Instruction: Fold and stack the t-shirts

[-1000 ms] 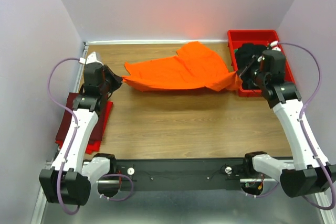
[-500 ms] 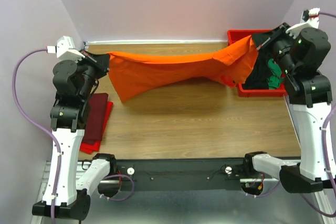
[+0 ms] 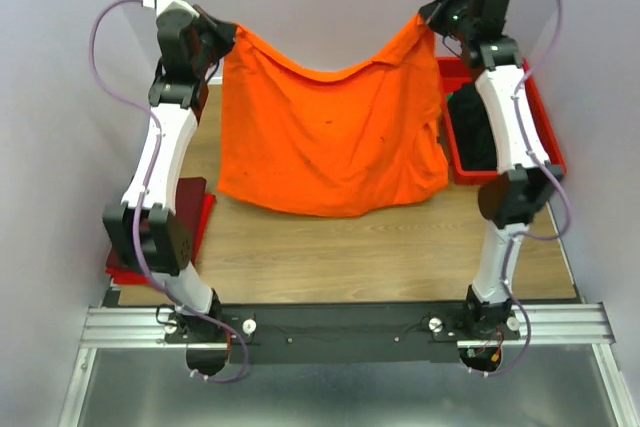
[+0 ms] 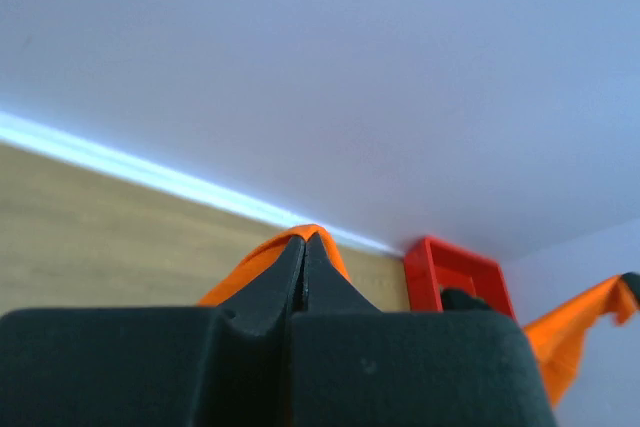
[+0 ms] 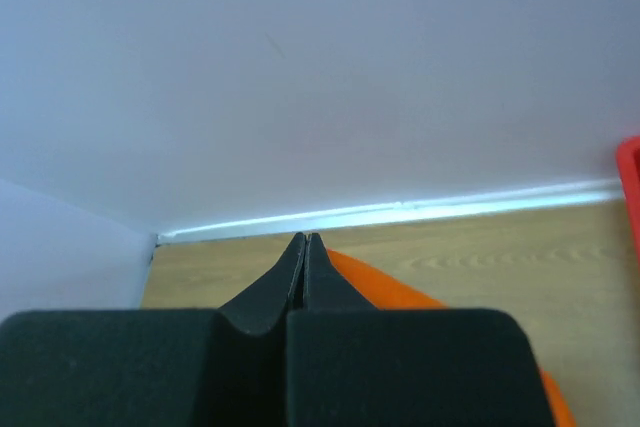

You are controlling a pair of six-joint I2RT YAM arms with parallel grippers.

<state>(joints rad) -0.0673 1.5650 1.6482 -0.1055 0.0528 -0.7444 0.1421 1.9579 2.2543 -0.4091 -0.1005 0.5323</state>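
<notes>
The wooden bench [image 3: 350,247] runs from the arm bases to the back wall. Over its far half hangs the orange t-shirt [image 3: 330,142], spread wide like a curtain between the two raised arms, its top edge sagging in the middle; whether its lower hem touches the bench cannot be told. A red tray [image 3: 545,137] sits at the bench's right edge, with a black garment [image 3: 475,132] lying inside it. At the left edge a maroon t-shirt [image 3: 190,197] lies flat on top of a red t-shirt [image 3: 205,222], both partly hidden behind the left arm. The left tool [image 3: 225,35] is pinched fully closed on the orange t-shirt's upper left corner, and the right tool [image 3: 428,19] is pinched fully closed on its upper right corner
</notes>
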